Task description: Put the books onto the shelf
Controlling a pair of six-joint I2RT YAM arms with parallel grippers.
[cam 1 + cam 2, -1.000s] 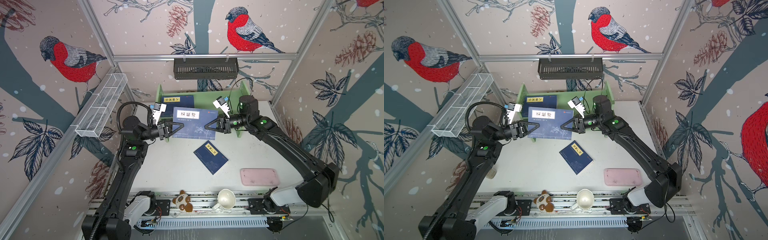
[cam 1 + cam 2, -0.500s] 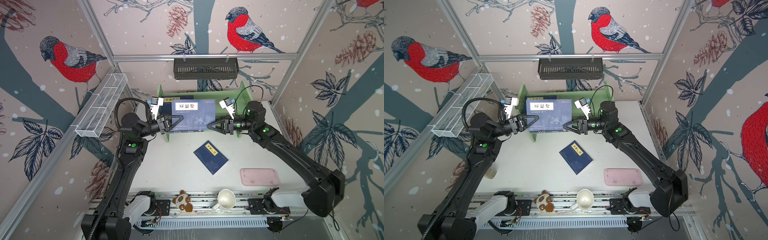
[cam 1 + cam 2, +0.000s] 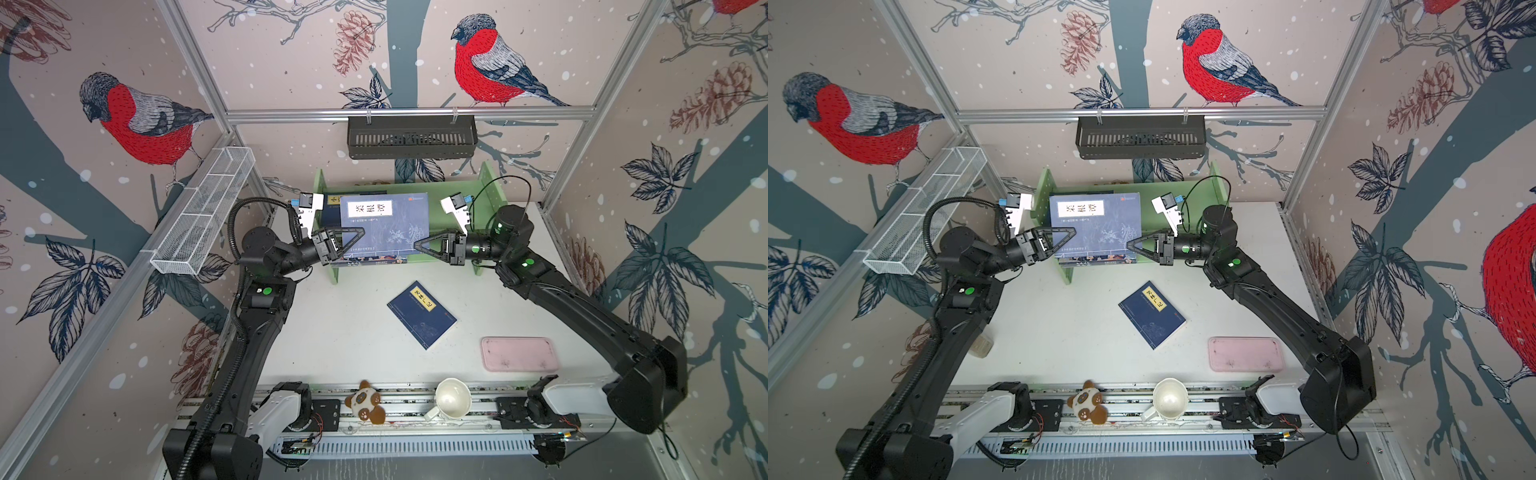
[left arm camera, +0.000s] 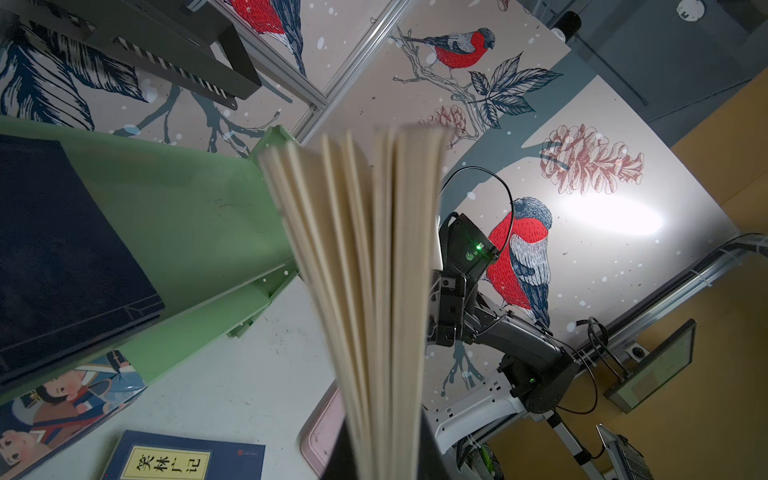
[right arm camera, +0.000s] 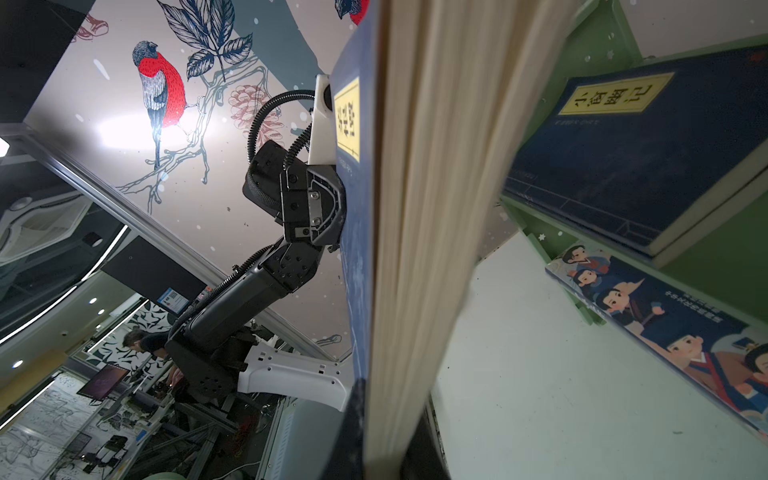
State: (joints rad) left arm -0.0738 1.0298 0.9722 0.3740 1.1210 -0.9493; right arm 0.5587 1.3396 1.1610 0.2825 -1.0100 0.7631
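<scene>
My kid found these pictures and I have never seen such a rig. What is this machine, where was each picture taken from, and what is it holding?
The machine is two black robot arms at a white table, each ending in a two-fingered gripper. The two wide pictures come from one camera head overhead, so they look nearly alike. The two close-ups come from cameras on the arms' wrists; the cream fan filling them is the page edge of the blue book being held. The left gripper and right gripper are each shut on an opposite side of it, close by the green shelf. A navy book and a pink tray lie on the table; a panda plush and a white cup sit near its front edge.
</scene>
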